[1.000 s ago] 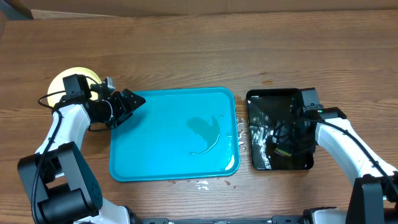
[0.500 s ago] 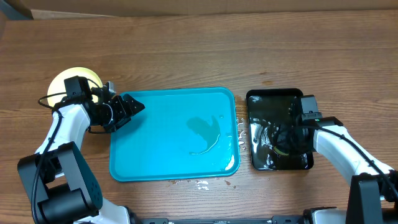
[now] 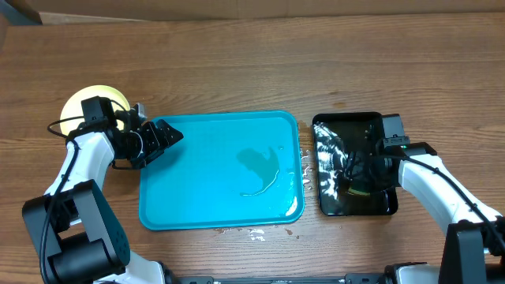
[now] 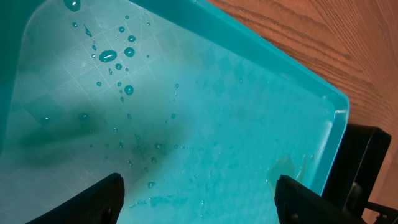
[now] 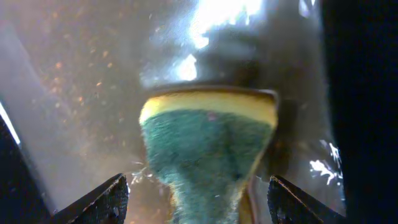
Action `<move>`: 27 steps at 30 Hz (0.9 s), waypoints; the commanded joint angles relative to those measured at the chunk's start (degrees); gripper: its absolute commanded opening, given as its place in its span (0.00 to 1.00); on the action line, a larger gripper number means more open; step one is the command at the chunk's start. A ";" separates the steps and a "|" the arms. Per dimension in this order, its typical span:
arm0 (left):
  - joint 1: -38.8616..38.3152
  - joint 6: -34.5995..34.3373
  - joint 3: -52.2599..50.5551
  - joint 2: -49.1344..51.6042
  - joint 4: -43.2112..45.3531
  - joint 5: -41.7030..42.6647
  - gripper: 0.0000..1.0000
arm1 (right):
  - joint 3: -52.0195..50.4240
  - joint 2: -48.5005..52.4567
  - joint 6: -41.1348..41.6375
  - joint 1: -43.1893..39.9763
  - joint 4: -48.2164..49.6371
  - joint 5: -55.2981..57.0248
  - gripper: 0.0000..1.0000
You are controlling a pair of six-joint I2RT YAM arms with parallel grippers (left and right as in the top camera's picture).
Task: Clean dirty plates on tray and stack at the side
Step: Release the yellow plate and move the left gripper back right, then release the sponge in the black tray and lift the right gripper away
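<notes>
Right gripper (image 5: 196, 194) jaws apart, straddled sponge (image 5: 208, 143) in black tray (image 3: 347, 120); it needed centring before pinching. Left gripper (image 4: 199, 194) gaped over turquoise tray (image 4: 186, 93).

I'm seeing free room across the wet blue tray (image 3: 197, 189) below my left gripper (image 4: 199, 193). A sponge (image 5: 208, 149) is lying in the black tray (image 3: 347, 118), between my right gripper's open jaws.

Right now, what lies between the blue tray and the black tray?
Only a narrow strip of table, wet with white splashes; the overhead view shows it.
</notes>
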 commanded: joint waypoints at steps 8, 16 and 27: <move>-0.11 1.49 0.70 0.28 0.24 -0.66 0.79 | 1.33 0.17 1.05 0.20 5.51 2.73 0.73; -0.11 1.55 0.70 0.28 0.26 -0.63 0.80 | 1.31 4.24 1.01 0.20 8.22 2.69 0.35; -0.11 3.91 0.92 -0.50 0.63 4.61 0.77 | 20.17 3.85 -2.45 0.15 -7.43 -0.26 0.73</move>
